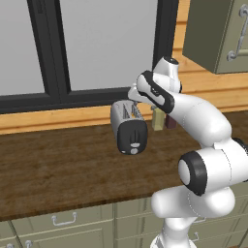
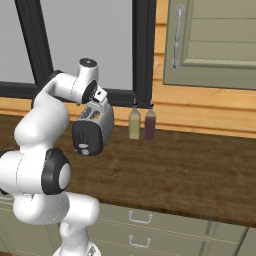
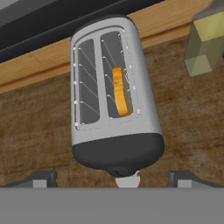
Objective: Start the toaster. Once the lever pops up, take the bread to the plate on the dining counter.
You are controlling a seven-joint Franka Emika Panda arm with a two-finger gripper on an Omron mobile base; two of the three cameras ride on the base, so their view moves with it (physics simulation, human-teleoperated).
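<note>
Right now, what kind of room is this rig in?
Most likely a kitchen: a toaster with bread in one slot sits on a wood counter over handled drawers, two bottles stand by the window, and a wall cabinet hangs above.

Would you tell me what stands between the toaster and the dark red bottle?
A yellowish bottle stands between the toaster and the dark red bottle, seen in the right base view.

window (image 1: 97, 43) dark-framed | wood counter (image 1: 58, 164) | drawers (image 1: 63, 220) below | wall cabinet (image 2: 215, 42)
</note>
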